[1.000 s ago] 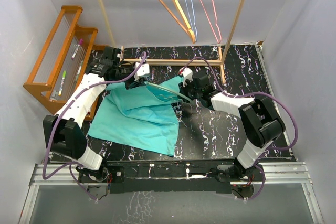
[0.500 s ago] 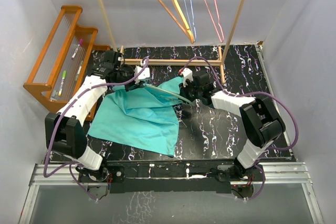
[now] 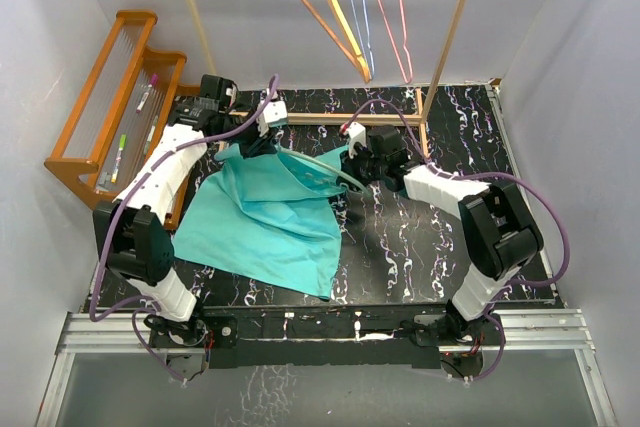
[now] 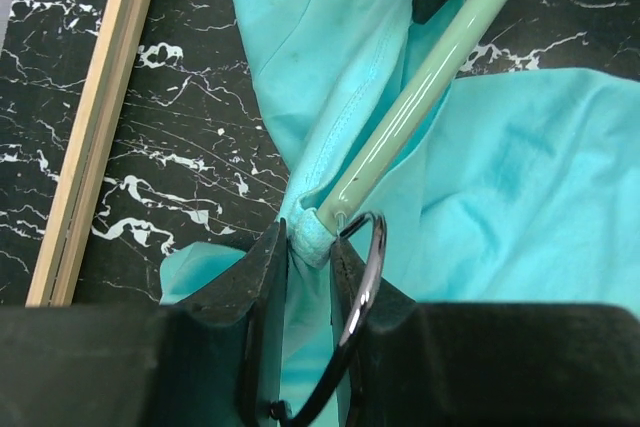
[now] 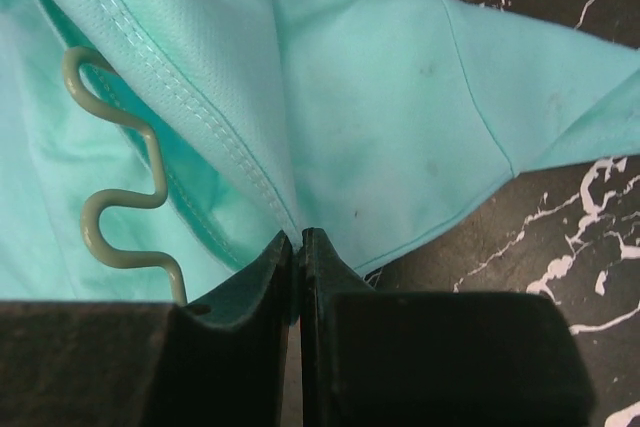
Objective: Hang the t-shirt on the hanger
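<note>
- The t-shirt (image 3: 265,222), the single teal garment, lies crumpled left of centre on the black marbled table (image 3: 440,237). Its upper edge is lifted between the two grippers.
- One pale mint hanger (image 3: 322,171) sits at the shirt's upper right. The left wrist view shows its straight bar (image 4: 420,97) running from the top edge down into a fold of cloth. The right wrist view shows a wavy notched part (image 5: 120,197) at the left against the fabric.
- Left gripper (image 3: 262,142): just above the shirt's top edge. In its wrist view (image 4: 308,247) the jaws are clamped on a bunched fold of shirt where the bar ends, and a dark metal ring curls beside the right finger.
- Right gripper (image 3: 356,159): at the shirt's right corner. Its jaws (image 5: 298,247) are nearly together, pinching a shirt edge.
- Three other hangers hang at the top centre: one orange wooden hanger (image 3: 320,2), one blue wire hanger (image 3: 358,7) and one pink wire hanger (image 3: 395,17).
- One wooden rack (image 3: 100,97) stands at the upper left.
</note>
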You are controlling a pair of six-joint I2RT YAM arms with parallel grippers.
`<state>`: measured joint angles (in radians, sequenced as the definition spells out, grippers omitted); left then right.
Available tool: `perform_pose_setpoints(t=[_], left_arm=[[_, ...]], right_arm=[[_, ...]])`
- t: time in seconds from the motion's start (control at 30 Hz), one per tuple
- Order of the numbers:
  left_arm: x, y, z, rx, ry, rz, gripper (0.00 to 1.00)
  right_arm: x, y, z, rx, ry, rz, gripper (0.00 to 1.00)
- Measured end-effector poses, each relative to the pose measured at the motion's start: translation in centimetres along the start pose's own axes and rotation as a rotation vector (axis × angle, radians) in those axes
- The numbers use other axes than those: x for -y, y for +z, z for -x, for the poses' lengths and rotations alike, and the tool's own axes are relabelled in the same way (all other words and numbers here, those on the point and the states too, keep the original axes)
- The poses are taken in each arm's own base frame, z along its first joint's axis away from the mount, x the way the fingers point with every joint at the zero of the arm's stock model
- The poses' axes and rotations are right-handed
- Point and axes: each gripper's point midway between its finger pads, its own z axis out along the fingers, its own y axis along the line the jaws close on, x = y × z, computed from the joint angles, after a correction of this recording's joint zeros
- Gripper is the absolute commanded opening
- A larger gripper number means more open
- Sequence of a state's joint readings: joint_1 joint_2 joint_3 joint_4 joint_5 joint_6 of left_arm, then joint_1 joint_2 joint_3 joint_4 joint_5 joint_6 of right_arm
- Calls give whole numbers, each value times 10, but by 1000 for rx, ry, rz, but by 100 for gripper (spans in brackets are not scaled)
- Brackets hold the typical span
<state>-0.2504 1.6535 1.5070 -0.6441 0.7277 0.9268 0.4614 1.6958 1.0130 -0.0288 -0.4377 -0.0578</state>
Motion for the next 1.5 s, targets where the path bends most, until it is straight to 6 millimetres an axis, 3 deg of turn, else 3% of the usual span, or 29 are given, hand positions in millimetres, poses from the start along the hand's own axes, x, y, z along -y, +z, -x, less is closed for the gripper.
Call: perform_pose_setpoints(t=[0.33,0.8,1.07,1.27,1.5], left_arm=[[-1,-27,33,13,-78,13,0],[13,-38,39,12,-230,-22,0],[34,-36,25,3,-263,-59,0],[49,-32,9,-9,-245,-74,0],[46,-32,10,4,-218,-62,0]], right_arm=[[-10,15,13,14,11,129,8],[-21,30,16,-11,67,346,8],[-28,29,27,0,73,435,8],[-29,31,22,-13,85,446,8],[-26,34,15,-36,97,430,8]])
